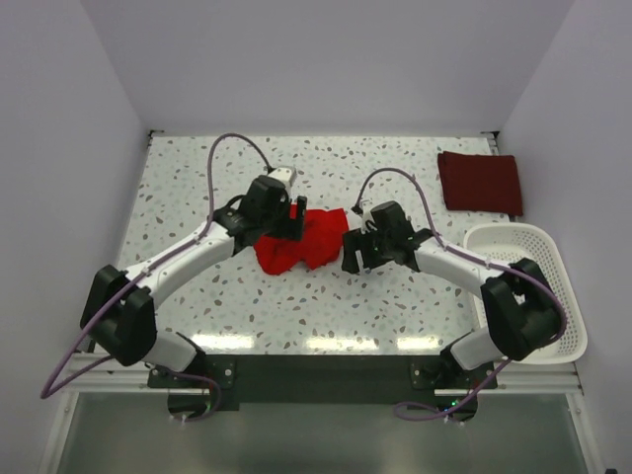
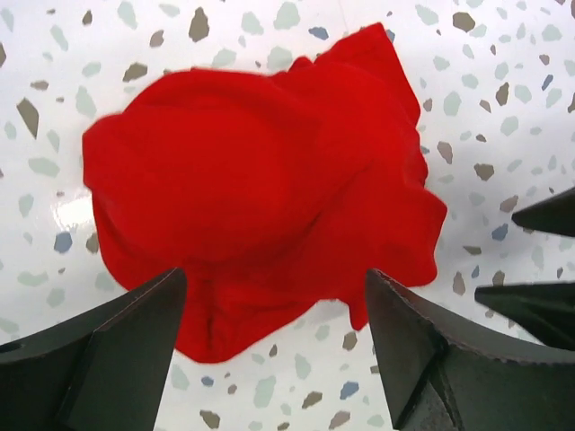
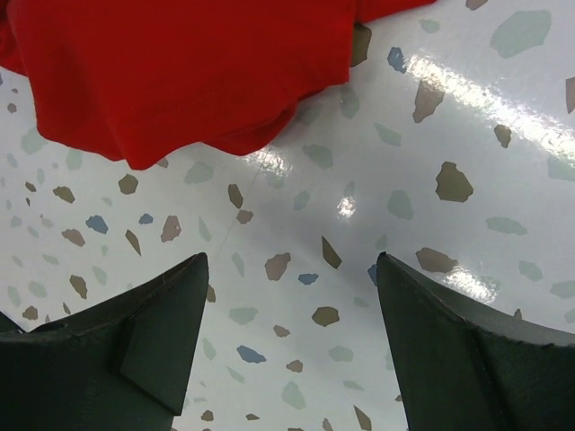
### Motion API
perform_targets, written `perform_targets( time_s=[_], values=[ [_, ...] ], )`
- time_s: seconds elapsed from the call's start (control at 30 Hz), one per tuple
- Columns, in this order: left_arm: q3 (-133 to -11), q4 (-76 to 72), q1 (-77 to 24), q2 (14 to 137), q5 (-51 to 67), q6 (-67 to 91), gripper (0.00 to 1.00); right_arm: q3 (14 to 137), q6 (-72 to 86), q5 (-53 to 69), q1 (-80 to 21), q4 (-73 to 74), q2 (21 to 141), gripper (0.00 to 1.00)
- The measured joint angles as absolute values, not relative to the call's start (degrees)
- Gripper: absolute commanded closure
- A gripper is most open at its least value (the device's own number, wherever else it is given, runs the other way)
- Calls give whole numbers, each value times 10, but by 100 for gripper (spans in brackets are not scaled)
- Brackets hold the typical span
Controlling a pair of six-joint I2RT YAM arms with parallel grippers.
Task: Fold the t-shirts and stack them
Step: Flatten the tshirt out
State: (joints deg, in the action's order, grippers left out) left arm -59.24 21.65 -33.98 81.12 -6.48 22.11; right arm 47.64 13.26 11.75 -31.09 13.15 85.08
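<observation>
Counter (image 1: 395, 188) was white speckled terrazzo, glossy, with glare strips along the near edge. Plain pale walls (image 1: 326, 59) boxed it in on the left, far and right sides. A white slatted basket (image 1: 504, 235) sat at the right near corner, partly behind your right arm.

The bright red shirt (image 1: 299, 240) lay about mid-counter, crumpled in a loose heap, not folded. The heap ran longer left-right than near-far, with one lobe poking out toward the far right. You couldn't tell the collar or sleeves apart, so no call on which way it faced. The dark maroon shirt (image 1: 480, 182) lay at the far right, well apart from the red one, folded flat into a rectangle with its long side left-right, just beyond the basket.

Your left hand (image 1: 294, 225) was at the far-left edge of the red heap. In its wrist view the left hand (image 2: 276, 278) had its fingers (image 2: 135, 341) spread wide, with red cloth showing between them and nothing pinched. Touching the cloth or not: can't tell.

Your right hand (image 1: 354, 259) was just beside the heap's right edge. In its wrist view the right hand (image 3: 292, 260) had its fingers (image 3: 449, 341) apart over bare counter, with the red hem just ahead, gripping nothing.
</observation>
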Motion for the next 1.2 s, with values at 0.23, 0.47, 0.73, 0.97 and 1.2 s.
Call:
perform_targets(
  time_s=[0.23, 0.47, 0.73, 0.97, 1.2],
  values=[
    [-688, 213, -365, 940, -90, 195, 21, 456, 141, 144, -311, 86, 852, 22],
    [-729, 222, -373, 1005, -119, 187, 70, 460, 156, 173, -311, 32, 894, 22],
    [-749, 240, -371, 957, -185, 184, 95, 488, 176, 211, -311, 11, 931, 26],
    [-747, 249, -356, 864, -204, 184, 95, 555, 191, 236, -318, -8, 945, 33],
    [-730, 252, -344, 846, -201, 186, 95, 586, 196, 236, -333, -11, 978, 53]
  ],
)
